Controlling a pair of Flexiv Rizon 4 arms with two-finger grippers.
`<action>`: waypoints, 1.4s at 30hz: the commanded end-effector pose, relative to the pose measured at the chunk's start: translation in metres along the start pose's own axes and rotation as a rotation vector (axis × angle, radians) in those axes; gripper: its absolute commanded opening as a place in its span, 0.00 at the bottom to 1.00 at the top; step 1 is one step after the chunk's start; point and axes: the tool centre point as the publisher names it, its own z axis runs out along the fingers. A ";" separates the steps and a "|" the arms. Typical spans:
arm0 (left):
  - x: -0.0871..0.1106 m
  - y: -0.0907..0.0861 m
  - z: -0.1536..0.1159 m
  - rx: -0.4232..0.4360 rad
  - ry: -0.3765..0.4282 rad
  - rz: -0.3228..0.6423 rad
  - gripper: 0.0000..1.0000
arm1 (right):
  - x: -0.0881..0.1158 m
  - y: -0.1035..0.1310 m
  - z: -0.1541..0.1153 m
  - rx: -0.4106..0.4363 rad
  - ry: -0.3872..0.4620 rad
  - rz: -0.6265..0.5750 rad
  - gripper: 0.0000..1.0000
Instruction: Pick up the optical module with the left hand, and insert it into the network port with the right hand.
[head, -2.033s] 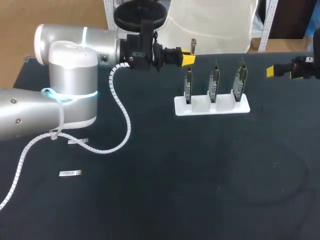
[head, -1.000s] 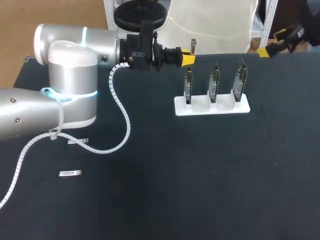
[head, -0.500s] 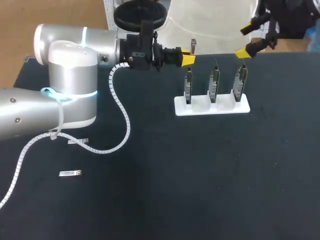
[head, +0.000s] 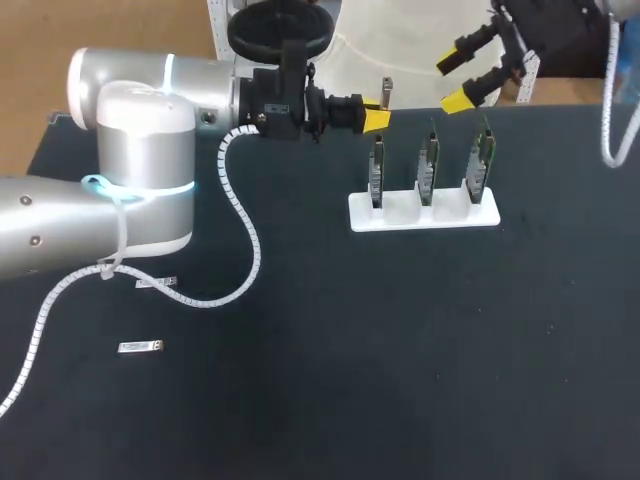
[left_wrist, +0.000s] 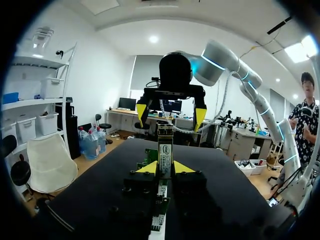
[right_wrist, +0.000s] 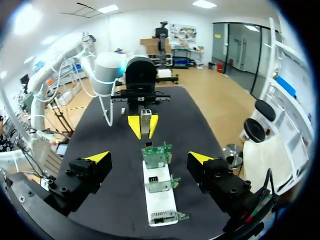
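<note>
Left end effector (head: 374, 118) is clenched on the optical module (left_wrist: 165, 150), gripping its lower end so it stands upright. It sits at 12 o'clock of the leftmost card (head: 376, 170) in the white holder (head: 400, 214).

The module is a slim silver metal bar with a printed label on one face. It is likely light and rigid, with smooth sides that could slip. Best hold looks like the free upper part, across the flat faces, keeping the plug end clear.

Right end effector (head: 455, 83) is released, fingers wide apart, at 12 o'clock of the holder and facing the module. Two spare modules (head: 140, 346) lie at 8 o'clock on the surface (head: 400, 380).
</note>
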 end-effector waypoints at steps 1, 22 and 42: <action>0.001 -0.001 0.000 -0.005 -0.005 0.003 0.00 | -0.006 -0.006 0.008 -0.202 0.012 -0.009 1.00; 0.001 -0.001 0.000 -0.005 -0.005 0.003 0.00 | -0.018 0.013 0.023 -0.090 -0.075 -0.019 1.00; 0.001 -0.001 0.000 -0.005 -0.005 0.003 0.00 | -0.035 0.013 0.037 -0.108 -0.130 -0.026 1.00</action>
